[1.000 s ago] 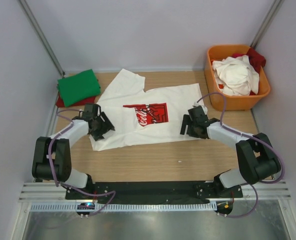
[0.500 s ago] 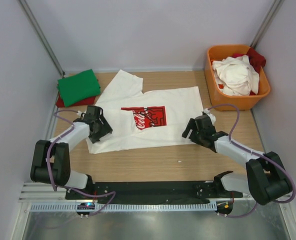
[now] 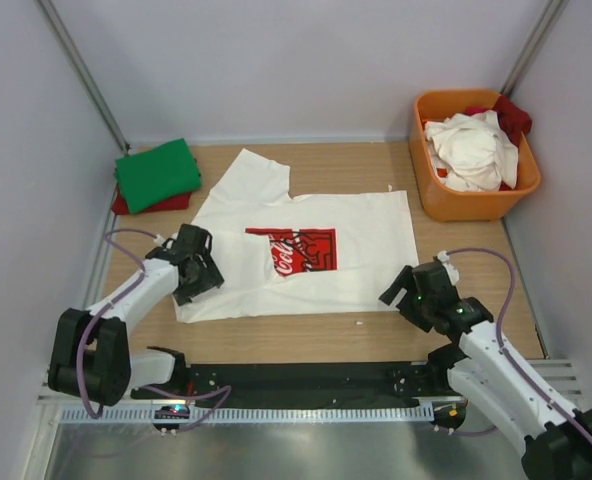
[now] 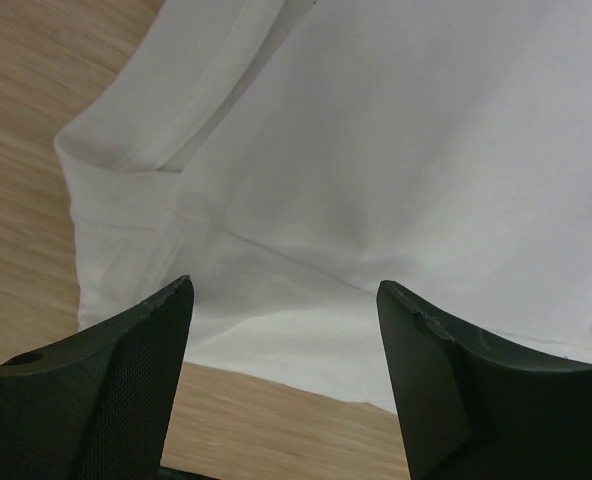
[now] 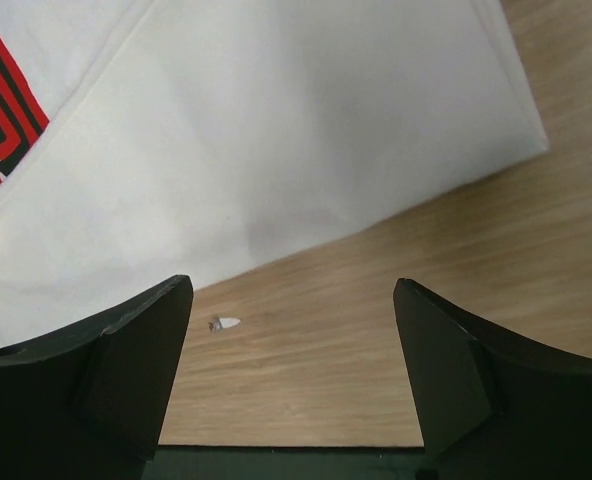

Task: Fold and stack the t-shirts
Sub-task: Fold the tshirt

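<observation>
A white t-shirt (image 3: 356,250) with a red square chest print (image 3: 301,250) lies spread flat in the middle of the table. My left gripper (image 3: 202,277) hovers open over the shirt's near-left part; in the left wrist view white cloth (image 4: 376,150) fills the space beyond the left gripper (image 4: 284,300), with nothing between its fingers. My right gripper (image 3: 396,296) is open just off the shirt's near-right edge. The right wrist view shows bare wood between the right gripper (image 5: 292,300) fingers, and the shirt's hem (image 5: 276,130) lies beyond them. A folded green t-shirt (image 3: 157,172) rests on a red one (image 3: 141,206) at the far left.
An orange tub (image 3: 473,205) at the far right holds crumpled white (image 3: 473,150) and red (image 3: 514,115) clothes. A tiny white scrap (image 3: 357,322) (image 5: 223,323) lies on the wood near the shirt's front edge. Grey walls close in the table on both sides.
The printed shirt has slid toward the near edge and lies flatter. My right gripper has drawn back off the cloth toward its base. The left gripper has shifted slightly nearer.
</observation>
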